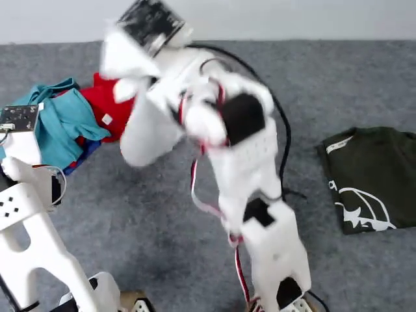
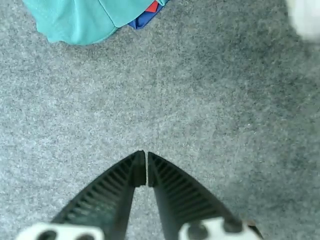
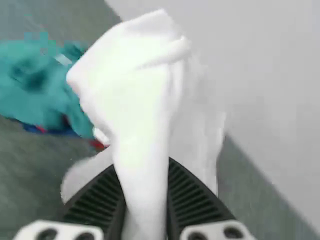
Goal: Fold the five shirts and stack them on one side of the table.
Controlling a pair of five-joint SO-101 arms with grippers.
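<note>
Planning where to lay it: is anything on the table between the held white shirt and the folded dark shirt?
Nothing visible: bare grey table between white shirt and dark shirt; only the right arm and its black cable cross it.

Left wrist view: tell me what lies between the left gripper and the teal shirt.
Bare grey table cover, with nothing on it, lies between the left gripper and the teal shirt, as the left wrist view shows.

The grey speckled felt surface (image 1: 149, 214) is showing 1 folded dark-green cotton shirt (image 1: 374, 162) wearing a white line print. The crumpled teal shirt (image 1: 62, 117), red shirt (image 1: 107, 104), blue shirt (image 2: 140, 21) and bunched white shirt (image 3: 145, 100) are appearing plain.
</note>
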